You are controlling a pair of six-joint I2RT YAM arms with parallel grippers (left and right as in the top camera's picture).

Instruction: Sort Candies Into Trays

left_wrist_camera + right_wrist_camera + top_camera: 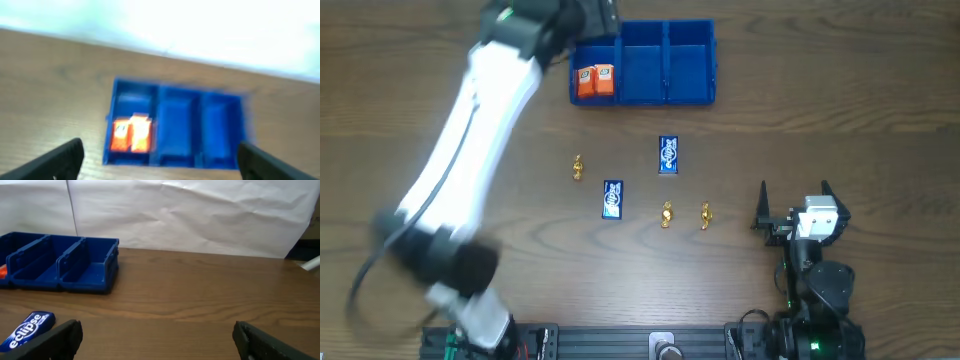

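Left tool [161, 159] gapes empty by the tray [222, 125]; right tool [157, 337] gapes empty too

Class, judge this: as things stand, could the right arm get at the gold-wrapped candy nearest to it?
Probably yes: the gold-wrapped candy lies on the table just beside the open right end effector, with nothing between them.

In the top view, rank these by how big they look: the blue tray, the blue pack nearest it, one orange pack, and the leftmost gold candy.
1. blue tray
2. blue pack
3. orange pack, somewhat shorter than the blue one
4. gold candy, clearly the smallest
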